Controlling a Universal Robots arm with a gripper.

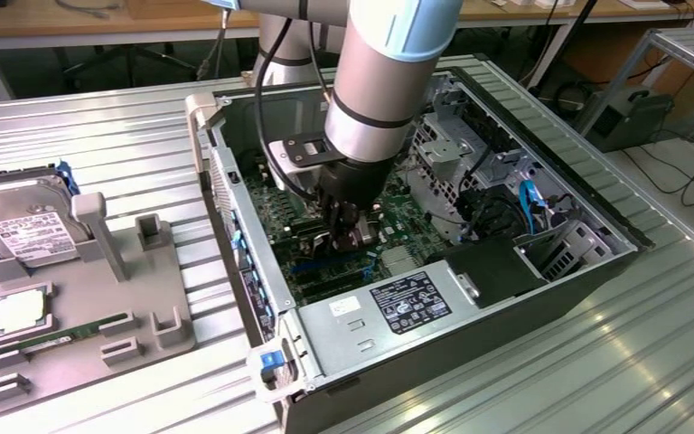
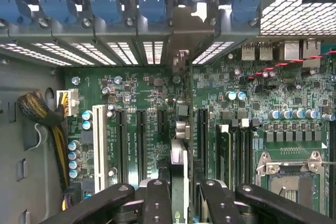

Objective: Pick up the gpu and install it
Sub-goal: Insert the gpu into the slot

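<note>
My gripper (image 1: 342, 228) reaches down inside the open computer case (image 1: 564, 285), over the green motherboard (image 1: 414, 231). In the wrist view its black fingers (image 2: 157, 203) are shut on the gpu (image 2: 179, 169), a thin dark card seen edge-on and standing upright. The card lines up with the black expansion slots (image 2: 140, 140), between two of them. Its far end reaches toward the rear slot openings with blue latches (image 2: 152, 1). I cannot tell whether its lower edge touches a slot. In the exterior view the card is mostly hidden by the wrist.
A grey parts tray (image 1: 142, 316) at the exterior view's left holds a silver hard drive (image 1: 22, 226), a green RAM stick (image 1: 64, 336) and a square chip (image 1: 19, 312). Inside the case are the power supply (image 1: 407, 303), drive cage (image 1: 468, 154) and CPU socket (image 2: 291, 174).
</note>
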